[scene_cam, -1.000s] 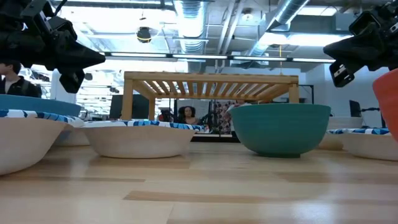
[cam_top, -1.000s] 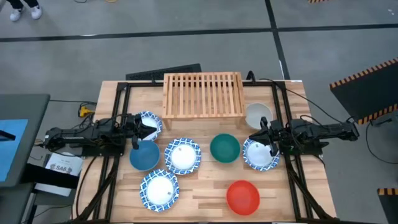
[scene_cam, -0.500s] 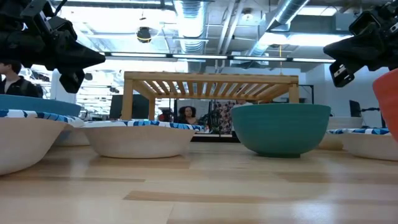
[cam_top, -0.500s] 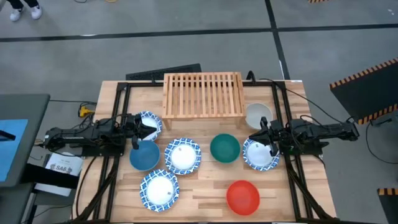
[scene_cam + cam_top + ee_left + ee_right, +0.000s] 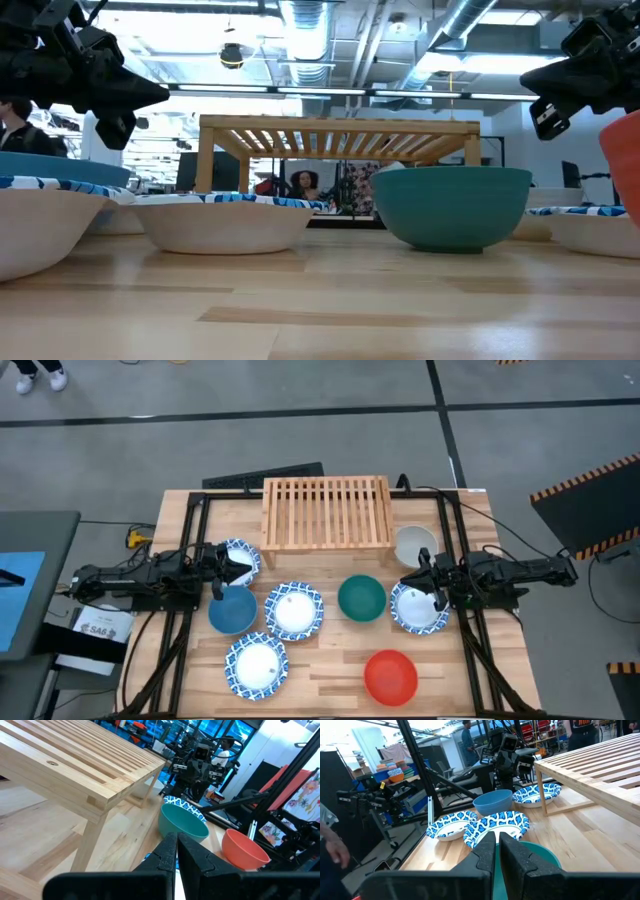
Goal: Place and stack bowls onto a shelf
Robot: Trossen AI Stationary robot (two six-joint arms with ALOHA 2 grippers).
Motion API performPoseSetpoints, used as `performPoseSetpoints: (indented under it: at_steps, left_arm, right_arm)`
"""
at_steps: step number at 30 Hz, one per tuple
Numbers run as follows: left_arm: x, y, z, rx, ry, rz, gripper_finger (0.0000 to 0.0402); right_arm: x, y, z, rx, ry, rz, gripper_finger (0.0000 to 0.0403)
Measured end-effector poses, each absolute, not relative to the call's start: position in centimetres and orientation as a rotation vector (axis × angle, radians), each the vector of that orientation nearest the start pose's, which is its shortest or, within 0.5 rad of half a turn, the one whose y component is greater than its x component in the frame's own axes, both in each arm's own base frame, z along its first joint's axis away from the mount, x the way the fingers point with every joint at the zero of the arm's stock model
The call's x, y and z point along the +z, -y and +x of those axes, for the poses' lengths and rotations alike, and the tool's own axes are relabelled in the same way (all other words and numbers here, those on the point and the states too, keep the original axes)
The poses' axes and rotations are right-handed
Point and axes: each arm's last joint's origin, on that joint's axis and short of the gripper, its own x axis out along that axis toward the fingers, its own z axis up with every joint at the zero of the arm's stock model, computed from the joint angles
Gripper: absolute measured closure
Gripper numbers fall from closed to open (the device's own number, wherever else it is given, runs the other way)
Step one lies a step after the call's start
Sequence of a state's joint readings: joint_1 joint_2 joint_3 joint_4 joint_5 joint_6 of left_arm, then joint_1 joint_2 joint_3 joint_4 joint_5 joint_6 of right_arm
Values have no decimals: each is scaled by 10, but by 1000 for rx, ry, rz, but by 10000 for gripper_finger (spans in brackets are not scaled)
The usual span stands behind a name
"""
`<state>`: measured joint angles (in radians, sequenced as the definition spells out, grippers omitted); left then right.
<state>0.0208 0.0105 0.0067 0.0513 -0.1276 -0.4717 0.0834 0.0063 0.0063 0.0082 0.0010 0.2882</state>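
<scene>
Nothing on the table has shifted since the earlier frames, both arms being as they were; only a person in the room behind, seen in the low view, has moved slightly. Shelf: light-wood slatted rack at the far middle of the plank table, nothing on it. Bowls, all on the tabletop: patterned bowl near the shelf's left end; plain blue bowl just in front of it; patterned bowl beside the blue one; patterned bowl at the near left; green bowl at centre; patterned bowl right of the green one; white bowl by the shelf's right end; red bowl at the near right. Left gripper: over the left side between the patterned bowl by the shelf and the blue bowl, fingers pressed together, holding nothing. Right gripper: over the far edge of the right-hand patterned bowl, fingers nearly closed with a slim gap, holding nothing.
</scene>
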Motion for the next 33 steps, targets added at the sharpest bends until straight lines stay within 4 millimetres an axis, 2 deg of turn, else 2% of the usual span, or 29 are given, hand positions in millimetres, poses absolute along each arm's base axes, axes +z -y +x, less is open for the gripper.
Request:
performPoseSetpoints:
  at_steps: [12, 17, 20, 24, 27, 30, 33]
  left_arm:
    - [170, -6, 98, 134, 82, -473, 401]
    - [170, -6, 97, 134, 82, -473, 401]
    - [170, -6, 98, 134, 82, -473, 402]
    - [170, -6, 98, 134, 82, -473, 402]
    - [170, -6, 97, 134, 82, -473, 401]
    - [170, -6, 98, 135, 81, -473, 401]
    - [170, -6, 97, 134, 82, -473, 401]
  right_arm:
    - [166, -8, 97, 83, -4, 288, 351]
    - [170, -8, 97, 71, 39, 202, 351]
    - [191, -6, 94, 67, 266, 308, 351]
    - [221, -2, 80, 61, 624, 497, 351]
    - [236, 1, 68, 41, 796, 565, 351]
    - [254, 3, 63, 13, 841, 643, 351]
    - [267, 2, 73, 3, 663, 705, 348]
